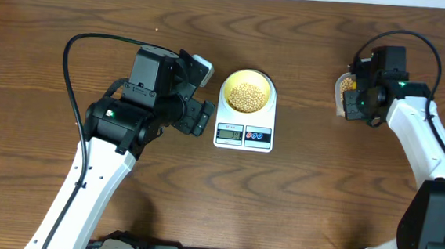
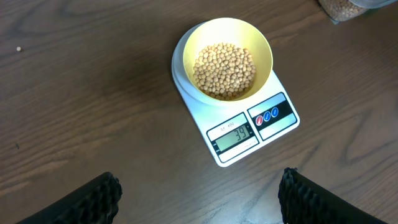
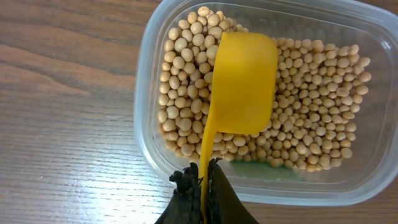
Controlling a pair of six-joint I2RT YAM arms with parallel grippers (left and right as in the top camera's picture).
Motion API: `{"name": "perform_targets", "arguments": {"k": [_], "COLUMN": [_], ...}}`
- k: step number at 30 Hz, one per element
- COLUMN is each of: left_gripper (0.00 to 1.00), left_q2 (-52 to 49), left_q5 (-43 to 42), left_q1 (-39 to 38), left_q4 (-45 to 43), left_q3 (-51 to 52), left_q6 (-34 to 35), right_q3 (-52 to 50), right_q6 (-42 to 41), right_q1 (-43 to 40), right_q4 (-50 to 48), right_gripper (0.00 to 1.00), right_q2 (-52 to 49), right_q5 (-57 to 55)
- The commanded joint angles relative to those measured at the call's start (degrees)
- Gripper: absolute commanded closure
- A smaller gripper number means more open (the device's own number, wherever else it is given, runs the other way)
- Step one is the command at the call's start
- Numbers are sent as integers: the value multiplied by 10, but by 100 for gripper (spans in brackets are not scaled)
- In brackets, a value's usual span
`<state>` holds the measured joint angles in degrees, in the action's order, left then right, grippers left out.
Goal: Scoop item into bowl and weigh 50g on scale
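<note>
1. My right gripper [image 3: 202,182] is clamped on the thin handle of a yellow scoop [image 3: 242,74], jaws pressed together around it at the bottom of the wrist view.
2. The scoop's cup lies over the tan beans [image 3: 311,112] in a clear plastic tub [image 3: 147,93] with rounded corners. The tub sits on the wooden table [image 2: 93,93] at the far right, well apart from the scale [image 2: 198,109].
3. My left gripper [image 2: 199,183] hangs with its black fingers [image 2: 87,202] spread wide and nothing between them, just to the left of the scale in the overhead view.
4. The pale yellow-green bowl [image 2: 264,46] stands upright on the scale's round platform at mid-table, holding a heap of beans that covers its floor.
5. The scale's grey display [image 2: 233,138] reads 39, with the buttons beside it at the front edge.
6. One stray bean [image 2: 18,48] lies on the table well left of the scale.
</note>
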<state>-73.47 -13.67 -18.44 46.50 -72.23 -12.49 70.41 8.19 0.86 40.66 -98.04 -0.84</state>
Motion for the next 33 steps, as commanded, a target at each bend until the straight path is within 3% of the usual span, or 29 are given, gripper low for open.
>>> {"name": "perform_targets", "arguments": {"k": [1,6,19,33], "left_gripper": [17,17,17,17], "left_q2": [-2,-2,-2,-2], "left_q5": [-7,-7,-7,-7], "left_q1": [2,2,2,2], "left_q4": [2,2,2,2], "left_q3": [0,0,0,0], "left_q6": [-7,-8,-7,-7], "right_q3": [-3,-2,-3,-9], "right_q6": [-15,-69,-69,-69], "right_q1": [-18,-50,-137,-175], "right_q4": [2,0,1,-6], "right_gripper": [99,99,99,99], "right_q2": [-6,-6,-6,-6], "right_q5": [71,93,282,291]}}
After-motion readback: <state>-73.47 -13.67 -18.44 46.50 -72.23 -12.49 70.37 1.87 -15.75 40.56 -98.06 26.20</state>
